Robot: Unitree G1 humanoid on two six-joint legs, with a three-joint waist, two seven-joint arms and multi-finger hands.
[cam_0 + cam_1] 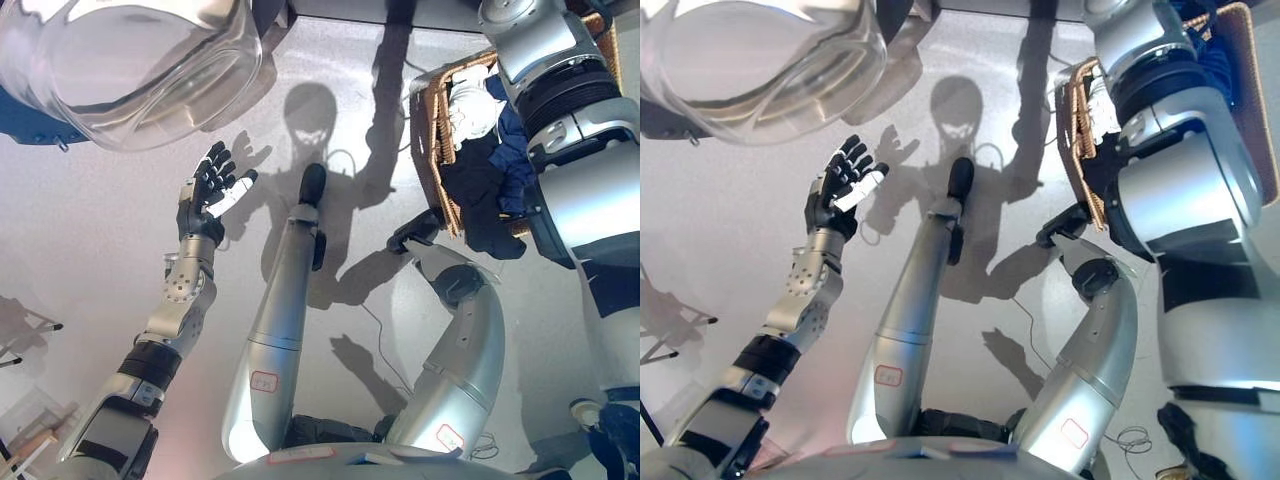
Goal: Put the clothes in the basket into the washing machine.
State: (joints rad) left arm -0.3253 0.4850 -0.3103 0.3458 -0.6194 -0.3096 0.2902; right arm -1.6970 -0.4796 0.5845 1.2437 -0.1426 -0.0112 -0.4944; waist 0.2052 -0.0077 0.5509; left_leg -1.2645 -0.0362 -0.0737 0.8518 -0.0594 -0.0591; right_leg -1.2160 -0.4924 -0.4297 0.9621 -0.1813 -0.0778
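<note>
- The left hand (213,190) is held up over the floor (100,260) at left of centre. Its fingers are spread and nearly straight, its palm is bare, and it grips nothing. A white cover shows on the thumb.
- There is open floor all round that hand. It touches neither the glass above it nor the basket far to its right.
- The floor is plain pale grey.
- The right arm comes in from the right side and rises across the basket to the top edge. Its hand lies past that edge and shows in neither view.
- The basket (436,140) is brown wicker with a woven rim and stands on the floor at right. The arm covers much of it, above all in the right eye view.
- The clothes (480,185) lie heaped in the basket. They are mostly dark navy cloth, with a white piece (466,108) toward the far end. One dark fold spills over the near rim and onto the floor.
- Farthest off, at upper left, is the door glass (130,70), a clear, rounded bowl that bulges toward the camera. A blue edge shows behind it at the left.
- Glass and basket are well apart, with bare floor between them.
</note>
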